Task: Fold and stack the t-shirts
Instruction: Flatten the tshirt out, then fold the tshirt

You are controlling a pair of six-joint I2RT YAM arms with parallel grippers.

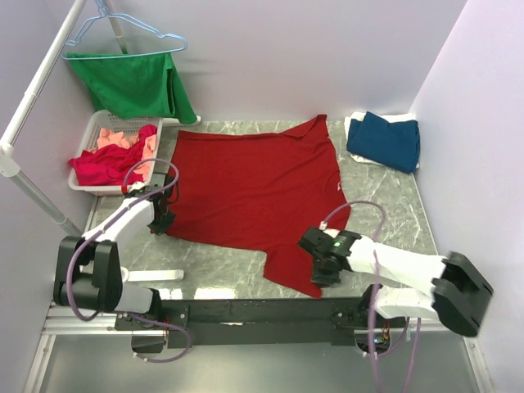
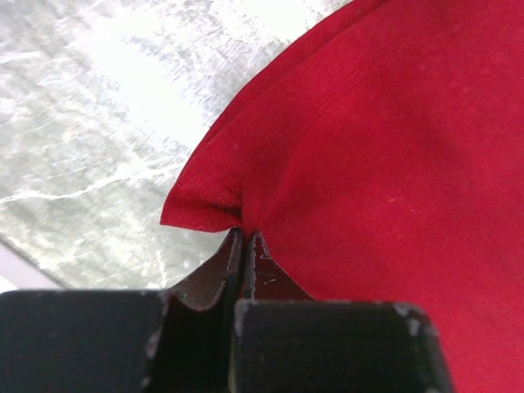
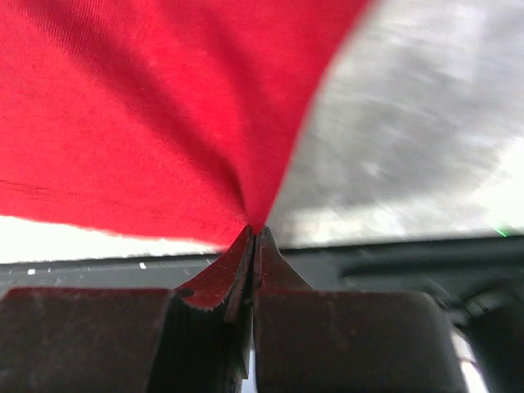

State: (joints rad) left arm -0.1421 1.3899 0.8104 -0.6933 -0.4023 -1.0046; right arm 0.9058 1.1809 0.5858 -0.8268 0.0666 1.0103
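Marble tabletop, deep-red t-shirt edges tight in left pincer and right pincer

table: marble | red t-shirt spread centre; dark blue t-shirt far right; basket far left

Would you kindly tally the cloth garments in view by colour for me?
deep-red cloth t-shirt, spread flat: 1
dark blue folded cloth shirt: 1
white folded cloth shirt beneath it: 1
crimson cloth garment in the white plastic basket: 1
salmon-pink cloth garment in the same basket: 1
green cloth garment, hanging: 1
Total: 6 garments
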